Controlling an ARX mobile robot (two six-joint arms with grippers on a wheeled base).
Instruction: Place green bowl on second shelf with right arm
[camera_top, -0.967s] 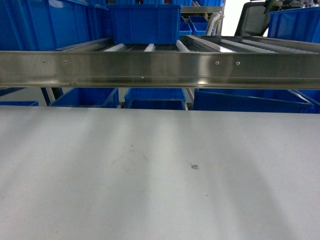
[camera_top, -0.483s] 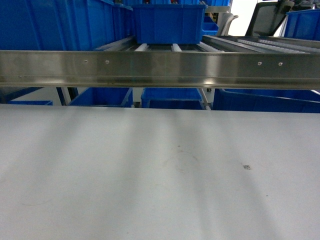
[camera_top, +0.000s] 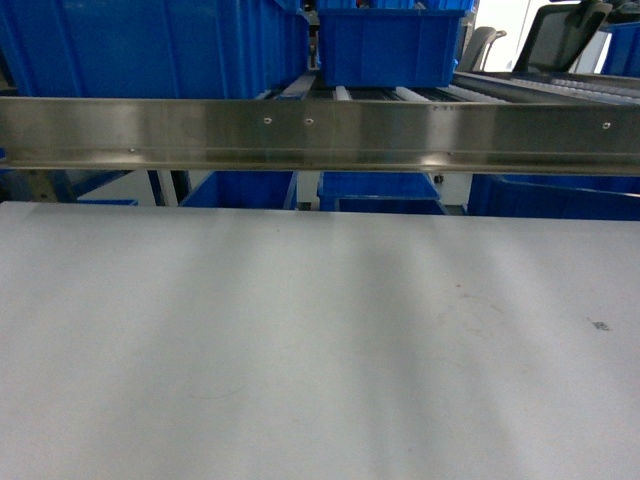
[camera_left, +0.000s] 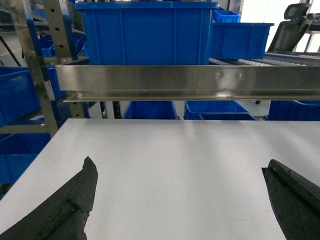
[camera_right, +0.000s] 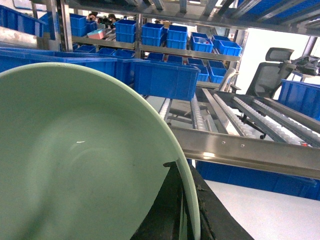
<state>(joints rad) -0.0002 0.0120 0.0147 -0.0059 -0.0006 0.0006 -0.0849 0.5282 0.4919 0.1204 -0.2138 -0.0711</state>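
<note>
A: In the right wrist view, what fills the picture?
B: The green bowl (camera_right: 85, 165), tipped up on edge close to the lens, its rim pinched by the right gripper (camera_right: 182, 210): one dark finger (camera_right: 165, 210) lies inside the rim, the other outside it.

A: And where is it relative to the rack?
B: Held up in the air, in front of the steel front rail (camera_right: 250, 152) of the second shelf (camera_right: 240, 115), whose roller rails run back toward a blue crate (camera_right: 165, 77). An office chair (camera_right: 270, 75) stands behind on the right.

A: The left gripper (camera_left: 185, 200)?
B: Spread wide over the white worktop (camera_left: 180, 165), holding nothing; its two black fingers (camera_left: 70, 210) sit at the lower corners of that view.

A: The head view?
B: Only the worktop (camera_top: 320, 340), the shelf's rail (camera_top: 320, 135) and blue crates (camera_top: 390, 45) behind; neither arm shows there
</note>
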